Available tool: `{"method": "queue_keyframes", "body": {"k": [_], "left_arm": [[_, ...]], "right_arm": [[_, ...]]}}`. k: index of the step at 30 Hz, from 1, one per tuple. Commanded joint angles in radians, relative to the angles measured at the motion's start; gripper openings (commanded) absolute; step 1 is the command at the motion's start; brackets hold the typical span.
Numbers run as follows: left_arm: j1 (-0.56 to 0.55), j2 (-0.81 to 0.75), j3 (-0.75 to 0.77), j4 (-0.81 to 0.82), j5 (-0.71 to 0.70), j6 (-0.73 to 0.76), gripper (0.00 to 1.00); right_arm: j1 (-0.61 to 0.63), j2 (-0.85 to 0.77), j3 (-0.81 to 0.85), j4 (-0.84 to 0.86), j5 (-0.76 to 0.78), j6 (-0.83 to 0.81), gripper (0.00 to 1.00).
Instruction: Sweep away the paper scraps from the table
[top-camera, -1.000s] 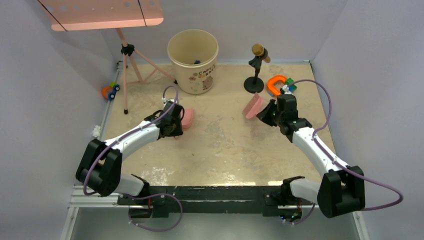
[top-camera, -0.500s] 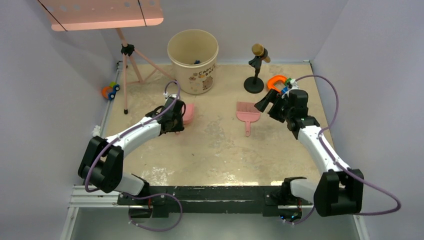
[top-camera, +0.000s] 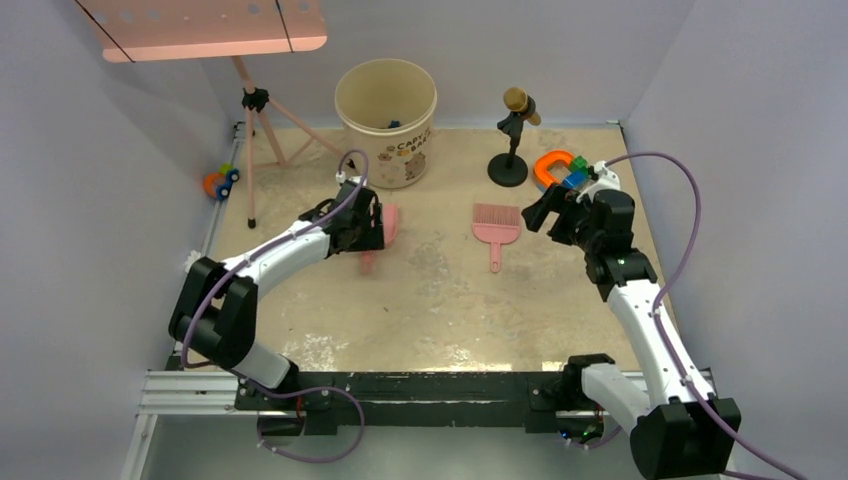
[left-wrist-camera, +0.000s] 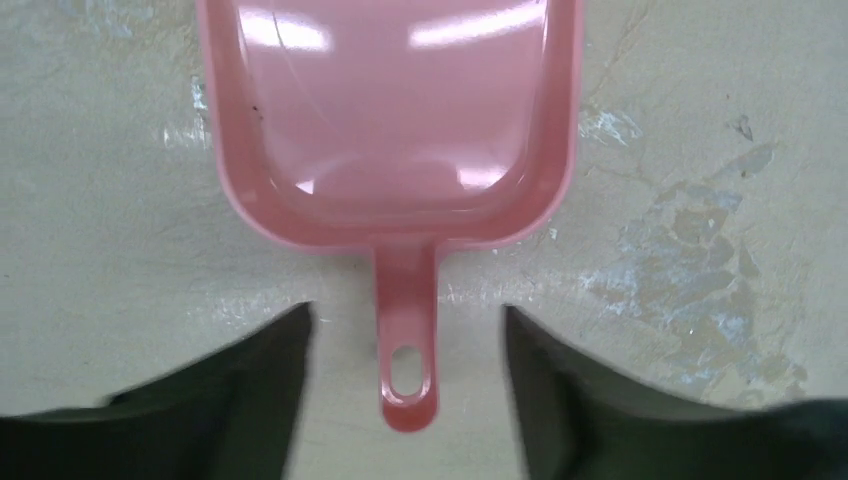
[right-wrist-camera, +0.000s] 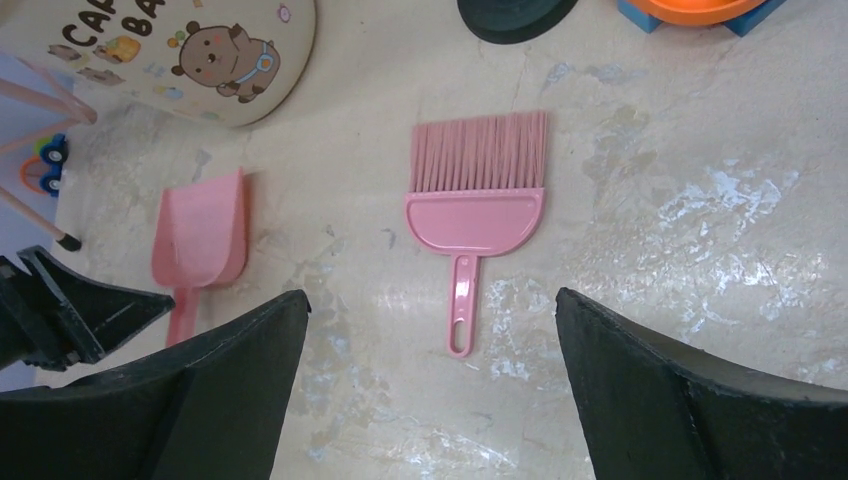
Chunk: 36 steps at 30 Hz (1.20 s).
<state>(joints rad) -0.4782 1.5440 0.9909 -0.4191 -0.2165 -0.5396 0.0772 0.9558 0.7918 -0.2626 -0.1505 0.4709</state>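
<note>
The pink dustpan (left-wrist-camera: 390, 110) lies flat on the table (top-camera: 440, 310), its handle (left-wrist-camera: 405, 350) between my left gripper's (left-wrist-camera: 405, 312) open fingers without touching them. In the top view the left gripper (top-camera: 368, 245) hovers at the dustpan (top-camera: 391, 222). The pink brush (top-camera: 495, 222) lies flat, bristles toward the back. My right gripper (top-camera: 540, 212) stands open just right of it, empty, and is open above the brush (right-wrist-camera: 476, 215) in the right wrist view (right-wrist-camera: 430, 295). Of the paper scraps, only a dark bit (top-camera: 393, 124) shows, inside the bucket.
The cream bucket (top-camera: 385, 150) stands at the back centre. A pink tripod (top-camera: 262, 140) is at back left, a figurine on a black stand (top-camera: 512, 135) and orange-blue blocks (top-camera: 556, 170) at back right. A small white wad (top-camera: 192, 262) lies past the table's left edge.
Both grippers opened. The right one let go of the brush, which now lies flat, and drew back to the right. The left one released the dustpan handle.
</note>
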Motion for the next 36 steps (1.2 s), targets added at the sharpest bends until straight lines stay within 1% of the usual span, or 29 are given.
{"method": "queue_keyframes", "body": {"k": [1, 2, 6, 8, 12, 15, 19, 23, 26, 29, 36], "left_arm": [[0.003, -0.121, -0.014, 0.035, 0.006, 0.024, 0.93], [0.003, -0.153, -0.037, 0.041, 0.005, 0.025, 0.99], [0.003, -0.260, -0.042, -0.033, 0.019, 0.033, 0.99], [0.004, -0.325, -0.036, -0.074, 0.027, 0.022, 0.99], [0.003, -0.487, -0.030, -0.127, 0.015, 0.002, 0.99], [0.003, -0.631, -0.048, -0.121, -0.020, 0.001, 0.99], [0.003, -0.848, -0.134, -0.064, -0.091, -0.001, 0.99], [0.003, -1.003, -0.225, -0.031, -0.138, -0.019, 0.99], [0.003, -1.052, -0.254, -0.058, -0.145, -0.040, 0.99], [0.003, -1.063, -0.265, -0.095, -0.147, -0.055, 0.99], [0.003, -1.086, -0.278, -0.128, -0.159, -0.076, 1.00]], "right_arm": [[-0.002, -0.043, -0.016, 0.017, -0.047, -0.059, 0.99], [-0.001, -0.056, -0.019, 0.034, -0.072, -0.066, 0.99], [-0.001, -0.137, -0.008, 0.096, -0.194, -0.060, 0.99], [-0.001, -0.175, 0.026, 0.090, -0.200, -0.048, 0.99], [-0.001, -0.241, 0.093, 0.041, -0.138, -0.024, 0.99], [-0.001, -0.309, 0.115, 0.039, -0.114, -0.006, 0.99], [-0.001, -0.446, 0.113, 0.044, -0.041, 0.006, 0.99], [-0.001, -0.566, 0.075, 0.041, 0.062, -0.008, 0.99], [-0.001, -0.629, 0.034, 0.030, 0.101, -0.009, 0.99], [-0.002, -0.664, -0.002, 0.020, 0.091, -0.015, 0.99], [-0.001, -0.681, -0.013, -0.024, 0.085, -0.012, 0.98]]}}
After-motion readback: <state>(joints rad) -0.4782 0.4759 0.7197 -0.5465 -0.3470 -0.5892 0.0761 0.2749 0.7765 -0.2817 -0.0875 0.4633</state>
